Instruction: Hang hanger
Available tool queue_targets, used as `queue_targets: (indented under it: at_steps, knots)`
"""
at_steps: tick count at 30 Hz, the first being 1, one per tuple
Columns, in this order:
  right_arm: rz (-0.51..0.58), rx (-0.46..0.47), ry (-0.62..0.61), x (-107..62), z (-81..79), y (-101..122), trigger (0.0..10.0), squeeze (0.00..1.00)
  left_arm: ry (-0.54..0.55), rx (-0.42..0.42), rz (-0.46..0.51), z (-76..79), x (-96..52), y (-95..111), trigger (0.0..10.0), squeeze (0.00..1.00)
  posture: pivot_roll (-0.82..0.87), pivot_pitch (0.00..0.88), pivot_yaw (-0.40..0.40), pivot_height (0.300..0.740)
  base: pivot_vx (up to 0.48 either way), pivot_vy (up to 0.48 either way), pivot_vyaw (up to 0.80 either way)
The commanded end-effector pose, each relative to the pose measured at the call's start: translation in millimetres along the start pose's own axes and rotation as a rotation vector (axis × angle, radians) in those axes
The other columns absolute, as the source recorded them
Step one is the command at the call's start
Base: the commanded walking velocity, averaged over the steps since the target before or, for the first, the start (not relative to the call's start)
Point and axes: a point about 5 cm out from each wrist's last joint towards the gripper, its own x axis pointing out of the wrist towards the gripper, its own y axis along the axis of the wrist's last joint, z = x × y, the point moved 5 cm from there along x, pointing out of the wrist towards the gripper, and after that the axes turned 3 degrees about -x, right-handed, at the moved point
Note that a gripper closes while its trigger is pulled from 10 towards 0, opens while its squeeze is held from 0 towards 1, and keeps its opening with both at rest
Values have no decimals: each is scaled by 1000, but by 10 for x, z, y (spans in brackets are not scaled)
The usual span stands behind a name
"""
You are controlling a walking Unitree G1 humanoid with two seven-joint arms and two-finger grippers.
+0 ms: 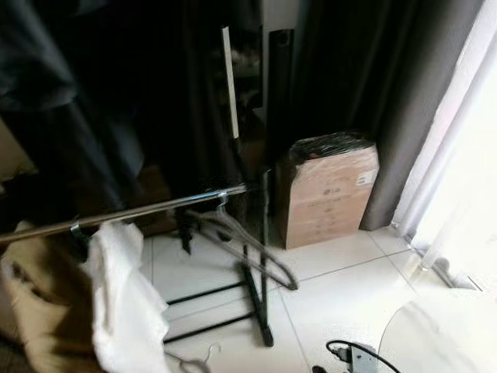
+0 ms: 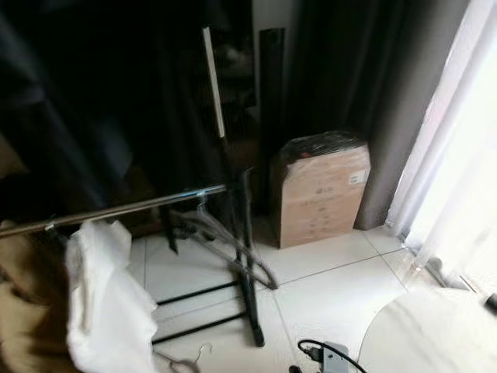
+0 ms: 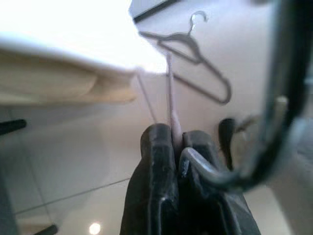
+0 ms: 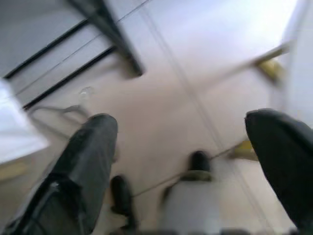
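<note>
A: Hangers counted: three. One grey hanger (image 1: 250, 247) is hooked on the rail (image 1: 124, 212) near its right end, body tilted down toward the tiles. A second hanger (image 3: 195, 58) is seen lying flat on the floor (image 1: 342, 291) below the white cloth. A third, a pale hanger (image 3: 171, 105), is pinched in the left gripper (image 3: 178, 147).

B: Materials?

A: Rail is shiny round metal, on a black tube frame (image 1: 260, 299). Grey hangers are thin, with small hooks and rounded shoulders. The held one is shown only as pale thin rods meeting at the fingers; a dark curved hook is blurred right in front of the camera.

B: Grippers?

A: Left is clenched on the pale hanger, fingers pressed together. Right gripper (image 4: 188, 142) is spread wide, nothing between the fingers, pointed at the floor.

B: Other items?

A: One white cloth (image 1: 124, 299) draped on the rail, crumpled. One tan garment (image 1: 35, 291) beside it. One cardboard box (image 1: 326, 194), top wrapped in dark film, against one grey curtain (image 1: 404, 85). Part of the right robot arm with black cable above glossy white tiles.
</note>
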Motion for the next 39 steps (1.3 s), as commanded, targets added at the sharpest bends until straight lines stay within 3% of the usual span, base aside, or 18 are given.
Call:
queue_targets:
  at_steps: [1,2,4,11,12,14,15,16,19,28,39]
  knots:
    - [4,-8,35,18,-153,15,10000,0,96,-80,-1,-231,-22,-50,10000,0,24,0,15,740,0,0,0]
    - [5,-15,36,16,-151,13,10000,0,120,-154,3,-247,-29,-67,10000,0,26,0,14,740,0,0,0]
    - [4,-16,36,15,-146,4,10000,0,136,-207,15,-258,-35,-69,10000,0,25,0,14,740,0,0,0]
    - [-7,-29,42,8,-137,-31,10000,0,90,-251,150,-218,-48,116,10000,0,23,0,9,740,0,0,0]
    - [-9,-34,44,8,-138,-35,10000,0,79,-237,225,-260,-23,397,10000,0,24,0,7,740,0,0,0]
    - [-16,-47,46,6,-137,-50,10000,0,66,-179,454,-383,-56,1332,10000,0,26,0,5,740,0,0,0]
    - [-16,-47,46,6,-137,-50,10000,0,66,-179,454,-383,-56,1332,10000,0,26,0,5,740,0,0,0]
    - [-19,-51,45,4,-134,-62,10000,0,55,-145,538,-378,-116,1622,10000,0,22,0,5,740,0,0,0]
    - [-25,-59,45,0,-126,-81,10000,0,51,-93,622,-378,-191,1838,10000,0,21,0,6,740,0,0,0]
    - [-35,-82,52,-6,-130,-117,10000,0,-2,-34,769,-387,-356,1958,10000,0,25,0,6,740,0,0,0]
    - [-42,-114,62,-7,-143,-129,10000,0,18,-48,934,-382,-574,2366,10000,0,24,0,-4,740,0,0,0]
